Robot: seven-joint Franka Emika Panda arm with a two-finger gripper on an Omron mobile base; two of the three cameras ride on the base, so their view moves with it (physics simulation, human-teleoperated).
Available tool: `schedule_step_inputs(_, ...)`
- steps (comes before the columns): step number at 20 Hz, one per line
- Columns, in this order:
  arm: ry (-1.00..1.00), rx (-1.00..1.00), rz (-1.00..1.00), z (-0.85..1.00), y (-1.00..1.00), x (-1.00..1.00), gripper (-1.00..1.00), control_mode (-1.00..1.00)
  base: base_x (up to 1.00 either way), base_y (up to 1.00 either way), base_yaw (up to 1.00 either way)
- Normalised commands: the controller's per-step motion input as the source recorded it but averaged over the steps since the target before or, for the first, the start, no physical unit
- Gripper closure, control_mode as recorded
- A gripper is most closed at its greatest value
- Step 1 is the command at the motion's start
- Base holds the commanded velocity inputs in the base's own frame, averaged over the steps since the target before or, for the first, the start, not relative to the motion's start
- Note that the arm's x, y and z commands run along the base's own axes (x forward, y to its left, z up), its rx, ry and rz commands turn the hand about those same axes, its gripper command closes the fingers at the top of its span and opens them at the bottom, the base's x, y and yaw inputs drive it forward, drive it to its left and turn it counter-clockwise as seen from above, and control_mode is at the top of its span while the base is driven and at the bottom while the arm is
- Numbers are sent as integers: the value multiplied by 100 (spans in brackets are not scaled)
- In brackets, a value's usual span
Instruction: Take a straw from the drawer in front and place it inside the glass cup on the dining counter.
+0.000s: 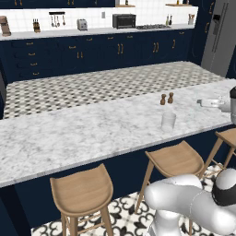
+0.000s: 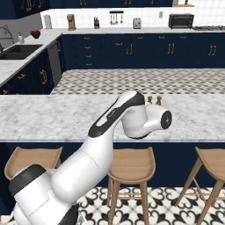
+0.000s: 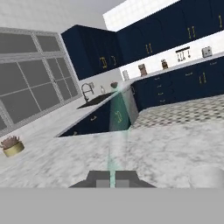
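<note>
Over the marble table [image 1: 69, 133], right end: tool [image 3: 112, 178] clenched on the straw [image 3: 114, 131], a thin pale stick running up and away from between the finger tips in the hand view. Gripped at one end, probably so the free end can be lowered in first. Glass cup [image 1: 168, 120] stands upright on the table, just in front of two brown shakers [image 1: 166, 98]. In the hand view the cup's rim [image 3: 205, 174] sits low and to the right of the tool, near, not under the straw. Straw not yet in cup.
</note>
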Motion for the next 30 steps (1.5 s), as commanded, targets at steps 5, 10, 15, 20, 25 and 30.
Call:
schedule_step_inputs(5,-1,0,10,28,-24,17,100,-100,0,0,0)
schedule_step_inputs(10,0,0,8,17,-54,16,100,-100,0,0,0)
schedule_step_inputs(15,-2,-1,14,3,-23,44,100,-100,0,0,0)
schedule_step_inputs(20,-3,-4,15,0,-2,47,100,-100,0,0,0)
schedule_step_inputs(25,0,0,10,0,0,32,100,-100,0,0,0)
schedule_step_inputs(30,-2,0,5,-6,0,19,100,-100,0,0,0)
